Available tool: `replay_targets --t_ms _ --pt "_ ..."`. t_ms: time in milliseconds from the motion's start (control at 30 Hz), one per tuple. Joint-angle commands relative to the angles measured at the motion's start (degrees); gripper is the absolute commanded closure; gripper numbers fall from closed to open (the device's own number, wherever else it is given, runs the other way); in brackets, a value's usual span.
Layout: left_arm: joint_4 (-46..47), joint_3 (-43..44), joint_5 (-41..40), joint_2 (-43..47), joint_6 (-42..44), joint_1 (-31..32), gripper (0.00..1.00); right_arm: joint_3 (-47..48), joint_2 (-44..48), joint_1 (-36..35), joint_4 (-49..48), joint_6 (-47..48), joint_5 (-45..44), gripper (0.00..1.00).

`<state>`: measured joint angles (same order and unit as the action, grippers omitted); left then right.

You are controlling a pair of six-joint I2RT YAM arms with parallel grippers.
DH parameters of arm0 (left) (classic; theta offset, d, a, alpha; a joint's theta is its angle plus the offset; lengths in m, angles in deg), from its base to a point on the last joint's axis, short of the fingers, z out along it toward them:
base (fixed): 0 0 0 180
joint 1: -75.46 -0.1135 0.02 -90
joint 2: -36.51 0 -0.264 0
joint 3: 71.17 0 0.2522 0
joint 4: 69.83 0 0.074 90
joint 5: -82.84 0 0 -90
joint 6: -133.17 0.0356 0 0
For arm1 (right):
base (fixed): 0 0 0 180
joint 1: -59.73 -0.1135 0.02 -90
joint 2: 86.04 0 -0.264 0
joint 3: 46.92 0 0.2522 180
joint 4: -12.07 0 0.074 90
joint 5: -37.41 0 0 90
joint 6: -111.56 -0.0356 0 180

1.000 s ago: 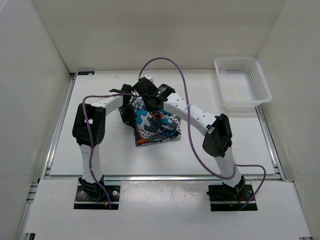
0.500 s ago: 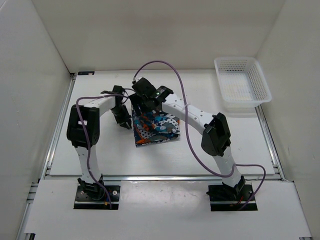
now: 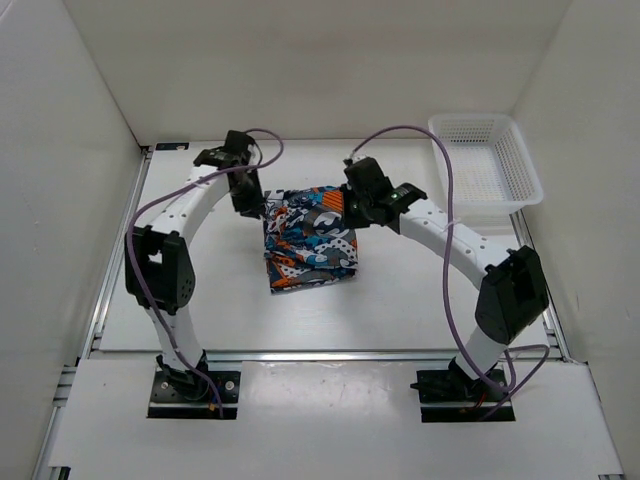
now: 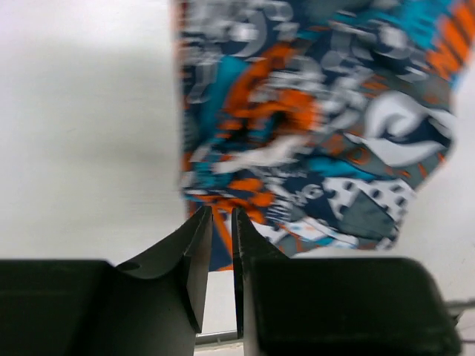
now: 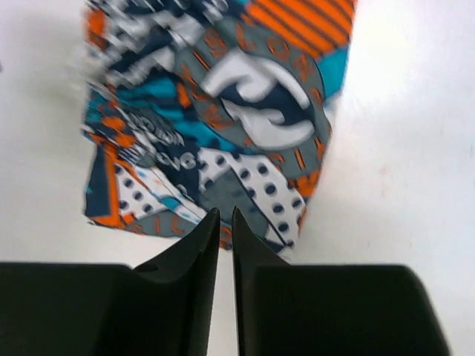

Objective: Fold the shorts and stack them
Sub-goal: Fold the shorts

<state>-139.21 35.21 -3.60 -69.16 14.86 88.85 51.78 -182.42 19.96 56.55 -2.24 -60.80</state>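
Shorts (image 3: 308, 240) are laid at the middle of the table (image 3: 200, 300) in a rumpled bunch, seemingly not yet neatly folded. Left end effector (image 3: 252, 205) and right end effector (image 3: 358, 215) are poised at its far corners, fingers nearly together, nothing clamped, probably for re-gripping. Stacking is judged not yet done.
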Motion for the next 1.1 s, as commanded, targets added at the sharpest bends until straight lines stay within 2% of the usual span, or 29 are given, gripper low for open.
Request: replay_targets --t_ms 0,67,133,200,367,533,667,800,900,967,1033,1067 --pt "-2.7 6.0 -0.2 -2.8 4.0 5.4 0.72 -5.4 2.7 2.5 -0.8 -3.3 1.1 0.84" --pt "-3.4 9.1 3.6 -5.6 5.7 7.6 0.72 -9.0 5.0 4.8 -0.3 -3.8 1.8 0.86" --pt "-4.9 13.5 5.7 -9.9 6.3 10.0 0.83 -12.3 7.9 6.2 -0.3 -3.8 2.3 0.86" --pt "-5.4 16.6 5.7 -13.5 5.6 10.5 0.87 -14.4 9.6 7.3 -0.3 -4.3 2.8 0.86" --pt "-6.0 22.6 1.5 -20.4 4.6 9.9 0.88 -18.5 13.2 9.2 0.2 -4.3 2.8 0.86" --pt "-4.7 24.5 0.2 -24.5 4.6 3.4 0.89 -19.7 14.4 9.7 1.9 -3.8 2.8 0.86" --pt "-3.6 28.9 4.7 -31.3 5.8 1.6 0.89 -20.3 14.4 10.2 2.5 -3.8 1.8 0.86" --pt "-8.0 34.0 7.0 -34.7 7.9 2.9 0.89 -19.2 14.9 10.2 3.6 -3.8 1.3 0.86" --pt "-8.6 34.0 6.5 -31.0 8.4 3.4 0.79 -18.5 15.7 10.8 5.2 -3.8 -0.5 0.81" --pt "-9.2 34.6 5.7 -27.8 8.5 3.4 0.70 -16.8 17.7 10.8 6.5 -3.8 -2.0 0.64" --pt "-11.5 36.8 4.5 -22.2 9.1 3.4 0.41 -16.0 20.0 10.8 8.2 -4.3 -5.4 0.45" --pt "-12.2 37.5 4.5 -20.4 9.1 3.4 0.28 -15.5 21.0 10.8 8.9 -5.3 -7.0 0.27"
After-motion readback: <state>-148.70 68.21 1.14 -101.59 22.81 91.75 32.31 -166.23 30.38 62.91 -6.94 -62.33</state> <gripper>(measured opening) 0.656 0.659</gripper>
